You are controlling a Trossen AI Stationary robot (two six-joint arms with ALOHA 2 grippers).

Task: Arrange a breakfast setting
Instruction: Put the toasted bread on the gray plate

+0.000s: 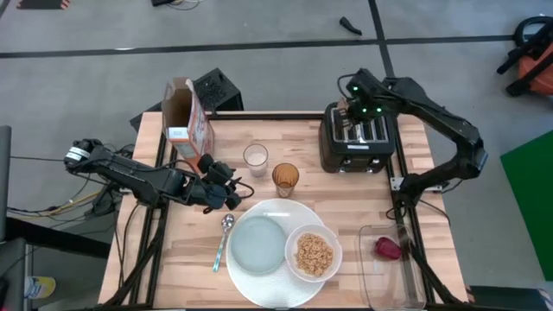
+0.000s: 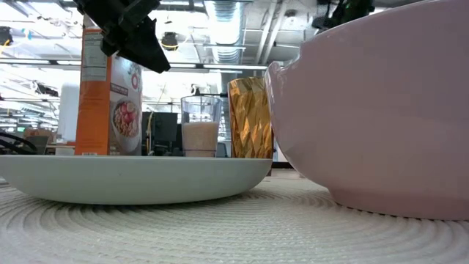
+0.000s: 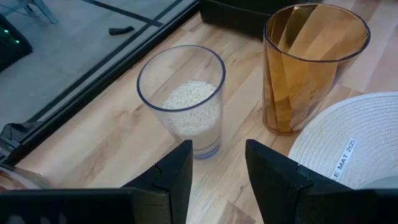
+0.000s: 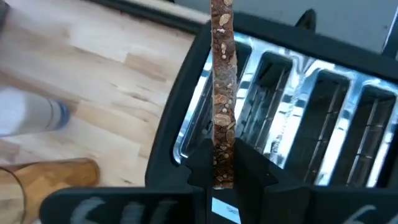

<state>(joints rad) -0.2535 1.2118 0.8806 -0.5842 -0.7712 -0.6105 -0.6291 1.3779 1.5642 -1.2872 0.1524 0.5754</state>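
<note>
Right pincer (image 4: 222,163) grips the brown toast slice (image 4: 222,87) upright over the black toaster (image 1: 359,136) at the bench's far right edge.
Left pincer (image 3: 216,168) hovers half-open, empty, just near of the clear glass (image 3: 184,99), the amber cup (image 3: 311,62) beside it. Large round white placemat (image 1: 278,294), smaller pale grey-blue plate (image 1: 257,244), white bowl (image 1: 292,250) and metal spoon (image 1: 223,240) crowd the near edge.

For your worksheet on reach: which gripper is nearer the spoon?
Left. The left gripper hovers beyond the spoon, beside the plate; the right gripper is across the table over the toaster, holding toast.
</note>
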